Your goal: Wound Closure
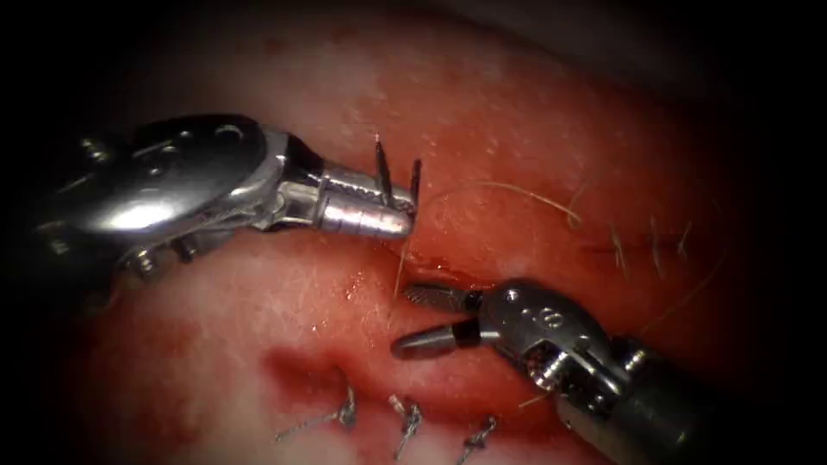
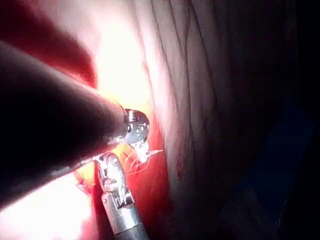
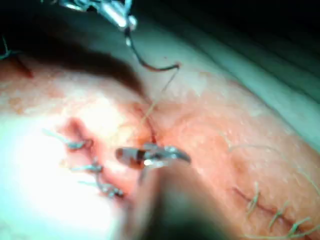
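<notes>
Two claws are over the tissue (image 1: 534,112) here, one on each side of the cut (image 1: 431,263). The left claw (image 1: 412,217) is clamped tight on the needle (image 1: 383,172), gripping it near mid-curve; two dark ends stand up above the jaws, one at the needle's point, the other at its tail (image 1: 416,179). The needle is clear of the tissue, held just above the cut's upper edge. Thread (image 1: 508,191) arcs away from it toward the right edge of the tissue, and a pale strand drops from the claw into the cut.

The right claw (image 1: 405,320) sits just below the cut, jaws spread wide, holding nothing; the strand of thread hangs close beside its upper jaw. Three knotted stitches (image 1: 405,418) lie along the near edge of the tissue, more stitches (image 1: 650,245) toward the right.

By my reckoning that needle is light, stiff and slick, best taken on its body, away from the point, flat across the jaws. The thread looks fine and limp, easily frayed. The tissue looks soft, wet with red fluid (image 1: 448,258), likely to tear if pinched hard.
</notes>
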Robot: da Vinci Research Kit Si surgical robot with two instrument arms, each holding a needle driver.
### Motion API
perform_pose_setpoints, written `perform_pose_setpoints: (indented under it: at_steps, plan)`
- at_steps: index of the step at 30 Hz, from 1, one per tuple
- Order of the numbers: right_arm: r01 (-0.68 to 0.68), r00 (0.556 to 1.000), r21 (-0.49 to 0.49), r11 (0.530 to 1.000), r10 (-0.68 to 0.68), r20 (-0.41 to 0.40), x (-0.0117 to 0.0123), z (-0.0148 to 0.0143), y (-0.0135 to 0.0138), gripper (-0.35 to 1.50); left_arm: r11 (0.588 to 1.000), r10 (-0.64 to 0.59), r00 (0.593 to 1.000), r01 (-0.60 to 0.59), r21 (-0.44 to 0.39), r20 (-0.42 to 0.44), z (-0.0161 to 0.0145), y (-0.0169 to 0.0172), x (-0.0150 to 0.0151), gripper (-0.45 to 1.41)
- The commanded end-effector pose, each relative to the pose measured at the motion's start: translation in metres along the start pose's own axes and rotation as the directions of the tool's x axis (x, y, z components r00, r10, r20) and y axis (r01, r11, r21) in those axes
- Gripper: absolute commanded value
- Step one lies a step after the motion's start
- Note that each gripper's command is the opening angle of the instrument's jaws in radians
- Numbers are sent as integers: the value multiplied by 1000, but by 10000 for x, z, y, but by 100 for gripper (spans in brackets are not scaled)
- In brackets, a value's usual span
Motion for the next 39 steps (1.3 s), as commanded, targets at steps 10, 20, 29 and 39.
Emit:
perform_pose_setpoints:
  at_steps: [10,20,29,39]
  plan:
    - [5,1000,-5,1000,-5,-6,6,8,4,72,889,410,901,-429,161,139,-18,-20,31,-35]
    - [-49,999,-19,999,49,-19,35,-11,-2,111,807,517,838,-545,227,174,-32,-16,37,-35]
    - [-79,997,-24,997,79,-27,40,-1,-10,98,778,571,805,-594,204,161,-45,-1,22,-35]
    - [-77,997,-39,996,76,-33,38,16,-8,72,782,573,809,-588,208,133,-48,5,29,-35]
